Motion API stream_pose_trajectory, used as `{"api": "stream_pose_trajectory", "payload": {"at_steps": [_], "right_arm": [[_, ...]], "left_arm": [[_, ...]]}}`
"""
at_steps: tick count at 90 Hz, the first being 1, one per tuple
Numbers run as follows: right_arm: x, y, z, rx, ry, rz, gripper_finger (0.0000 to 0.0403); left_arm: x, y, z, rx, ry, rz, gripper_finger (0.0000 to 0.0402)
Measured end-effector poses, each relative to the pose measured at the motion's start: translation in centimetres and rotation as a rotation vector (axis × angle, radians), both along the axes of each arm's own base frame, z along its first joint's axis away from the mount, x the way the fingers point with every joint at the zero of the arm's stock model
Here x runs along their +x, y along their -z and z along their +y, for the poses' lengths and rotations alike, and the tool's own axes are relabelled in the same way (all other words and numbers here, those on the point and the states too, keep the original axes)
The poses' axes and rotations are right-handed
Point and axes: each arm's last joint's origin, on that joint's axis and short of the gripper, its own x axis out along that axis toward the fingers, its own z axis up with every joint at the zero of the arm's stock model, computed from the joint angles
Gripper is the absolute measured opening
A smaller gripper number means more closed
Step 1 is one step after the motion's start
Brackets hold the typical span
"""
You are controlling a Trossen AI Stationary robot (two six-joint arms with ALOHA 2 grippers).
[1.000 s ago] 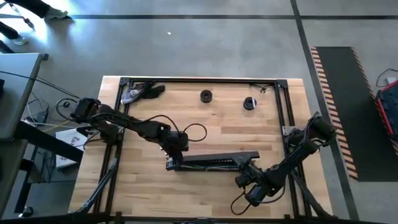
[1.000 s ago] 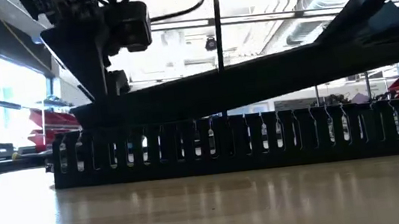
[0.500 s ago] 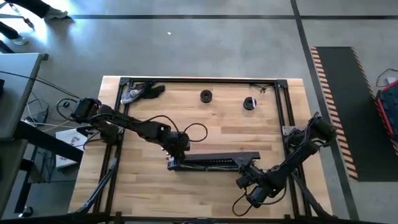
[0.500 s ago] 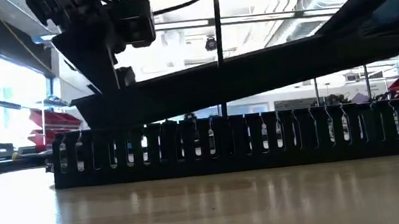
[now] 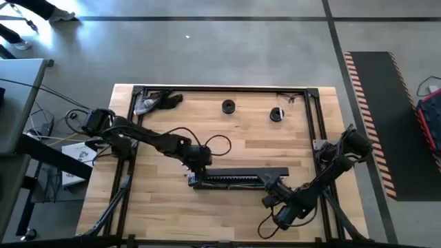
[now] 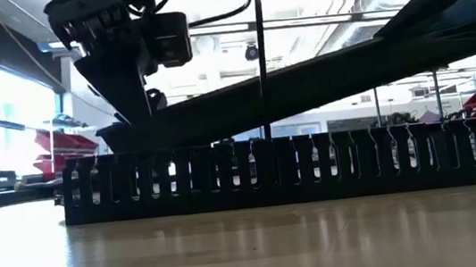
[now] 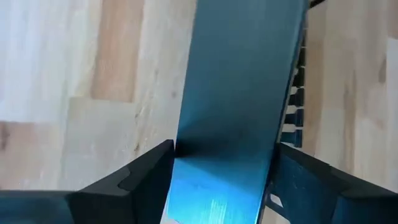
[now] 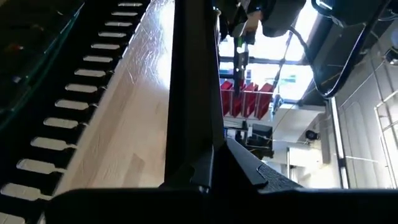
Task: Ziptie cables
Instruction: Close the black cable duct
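While both arms meet at lower centre of the high view, the left gripper (image 5: 195, 173) is clamped on one end of a flat black cover strip (image 6: 321, 74), the right gripper (image 5: 273, 184) on the other. Greenish cables (image 5: 231, 180) lie in the slotted channel (image 6: 287, 169) underneath.
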Motion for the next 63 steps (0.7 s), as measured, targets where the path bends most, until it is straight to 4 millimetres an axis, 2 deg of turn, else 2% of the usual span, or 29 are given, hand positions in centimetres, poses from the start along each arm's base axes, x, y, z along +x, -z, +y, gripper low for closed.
{"api": "stream_pose_trajectory", "payload": {"at_steps": [27,46,63], "right_arm": [[0.01,-0.06,0.02,0.005,0.004,-0.017,0.0000],[0.01,-0.05,0.02,0.007,0.002,-0.011,0.0000],[0.01,-0.05,0.02,0.001,0.000,-0.006,0.0000]], "left_arm": [[0.05,0.00,0.18,0.017,0.025,-0.011,0.0294],[-0.01,-0.03,0.01,-0.038,0.081,-0.006,0.0290],[-0.03,-0.05,0.26,-0.095,0.099,0.005,0.0265]]}}
